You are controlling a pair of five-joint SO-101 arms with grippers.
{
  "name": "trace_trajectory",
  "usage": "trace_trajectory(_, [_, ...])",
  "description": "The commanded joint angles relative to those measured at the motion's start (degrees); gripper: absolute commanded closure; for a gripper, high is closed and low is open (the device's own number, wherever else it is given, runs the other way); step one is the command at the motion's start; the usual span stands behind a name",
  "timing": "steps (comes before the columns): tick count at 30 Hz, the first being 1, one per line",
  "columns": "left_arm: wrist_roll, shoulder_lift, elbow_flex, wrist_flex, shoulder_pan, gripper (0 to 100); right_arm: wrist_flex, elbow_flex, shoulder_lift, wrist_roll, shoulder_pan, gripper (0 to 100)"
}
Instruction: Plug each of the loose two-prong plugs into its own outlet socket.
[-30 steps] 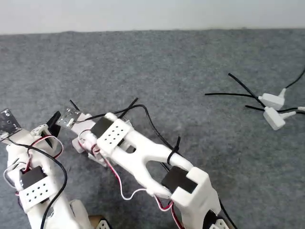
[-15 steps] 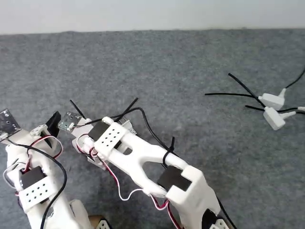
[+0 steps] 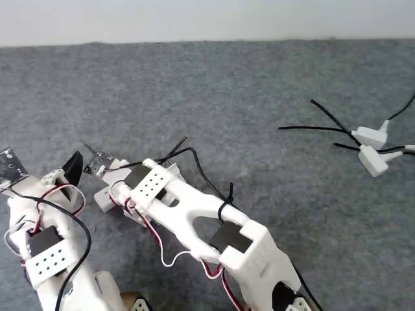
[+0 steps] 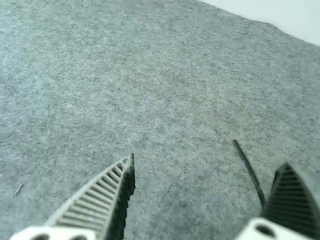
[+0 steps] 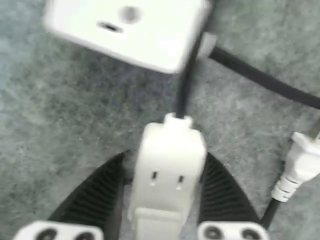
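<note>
My right gripper point(image 5: 165, 160) is shut on a white outlet socket block point(image 5: 167, 175) with two slots, one black finger on each side. A black cord runs from it past a second white socket block point(image 5: 125, 30) lying on the carpet. A loose white two-prong plug point(image 5: 298, 167) lies beside them. In the high view the right arm point(image 3: 155, 188) reaches across to the near left, and its wrist hides the held block. My left gripper point(image 4: 200, 200) stands open over bare carpet, close to a black cord end point(image 4: 247, 167). Its black finger point(image 3: 72, 168) shows at the far left.
Two more white plug pieces point(image 3: 371, 136) point(image 3: 373, 161) with black cords lie at the far right of the grey carpet point(image 3: 227, 91). A pale wall runs along the back edge. Black cords trail around the right arm's wrist.
The right arm has moved down and slightly toward the near edge, closing its gripper on the socket block. The left arm has barely moved.
</note>
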State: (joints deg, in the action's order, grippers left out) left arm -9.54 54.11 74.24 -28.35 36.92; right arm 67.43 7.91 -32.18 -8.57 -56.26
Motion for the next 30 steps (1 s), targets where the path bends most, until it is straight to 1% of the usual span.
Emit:
trace_trajectory(1, [-0.44,0.70,-1.27,1.49,0.18,59,1.19,1.05,-0.04,-0.35,-0.48,98.9])
trace_trajectory(5, [-0.44,0.62,-0.84,2.55,0.09,59,5.23,2.55,1.80,-0.18,-0.31,98.9])
trace_trajectory(13, [-0.44,0.79,0.22,3.87,-0.18,59,12.35,2.55,10.77,0.00,-0.13,98.9])
trace_trajectory(17, [-0.44,0.79,0.22,4.04,-0.26,59,15.43,2.55,14.73,-0.53,1.01,98.9])
trace_trajectory(19, [-0.44,0.70,0.57,4.92,-0.26,59,16.75,2.55,17.36,-2.46,2.68,98.9])
trace_trajectory(23, [-0.44,0.44,0.57,5.45,-0.35,59,21.23,2.55,25.01,-7.30,8.48,98.9])
trace_trajectory(27, [-0.44,0.35,0.57,5.54,-0.35,59,26.15,2.55,35.38,-10.29,18.07,98.9])
trace_trajectory(30, [-0.35,0.35,0.84,5.54,-1.32,59,29.41,2.55,42.24,-13.01,26.95,98.9])
